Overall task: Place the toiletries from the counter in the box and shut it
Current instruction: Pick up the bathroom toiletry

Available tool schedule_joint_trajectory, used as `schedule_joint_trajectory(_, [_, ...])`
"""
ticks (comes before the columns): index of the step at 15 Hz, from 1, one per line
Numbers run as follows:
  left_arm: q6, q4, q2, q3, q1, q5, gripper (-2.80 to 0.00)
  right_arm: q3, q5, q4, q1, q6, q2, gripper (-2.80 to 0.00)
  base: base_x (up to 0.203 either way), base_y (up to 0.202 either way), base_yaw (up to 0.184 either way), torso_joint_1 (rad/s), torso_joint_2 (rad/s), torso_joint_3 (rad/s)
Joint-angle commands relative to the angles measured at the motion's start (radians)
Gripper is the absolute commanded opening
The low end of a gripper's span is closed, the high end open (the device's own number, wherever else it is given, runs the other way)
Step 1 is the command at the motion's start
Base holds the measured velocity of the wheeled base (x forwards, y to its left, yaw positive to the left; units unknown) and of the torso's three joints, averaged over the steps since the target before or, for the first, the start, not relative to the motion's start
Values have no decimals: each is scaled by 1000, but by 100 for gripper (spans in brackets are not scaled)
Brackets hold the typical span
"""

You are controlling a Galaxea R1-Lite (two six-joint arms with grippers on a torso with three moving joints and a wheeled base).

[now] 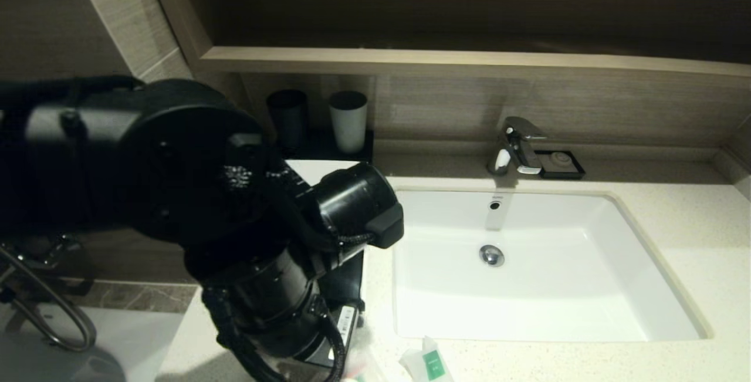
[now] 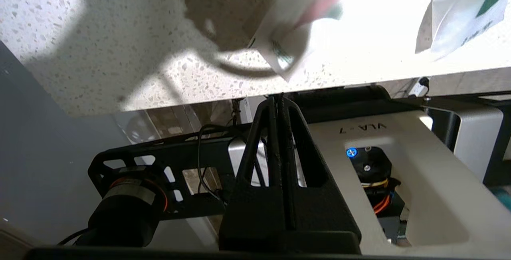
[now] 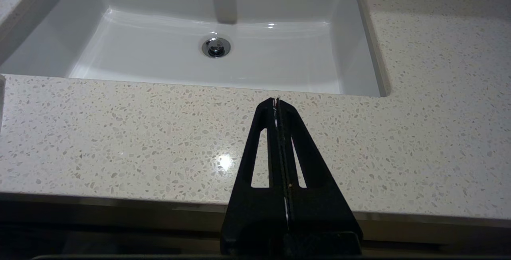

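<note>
Left gripper (image 2: 278,99), fingers together, holds a clear pouch at the counter (image 2: 100,52) edge; sachet (image 2: 463,8) nearby.

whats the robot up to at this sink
It is clearing toiletries off the counter into a box. The left arm is at work beside the basin, hiding most of the box. Its left gripper is shut on a clear pouch, near the counter's front edge. A white sachet with a green label lies there unpacked. The right gripper is shut over bare counter.
</note>
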Motion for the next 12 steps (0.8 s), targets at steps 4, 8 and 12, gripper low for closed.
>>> schedule_joint_trajectory(4, [6,8,104,-49,-1,28,-280,0,2,0,0,-1,0,-280,0,0,0,0,0,0])
schedule_joint_trajectory(8, [8,14,152,-73,5,30,-280,0,0,0,0,-1,-1,-280,0,0,0,0,0,0])
schedule_joint_trajectory(12, [54,10,177,-77,18,29,-280,0,0,0,0,-1,-1,-280,0,0,0,0,0,0])
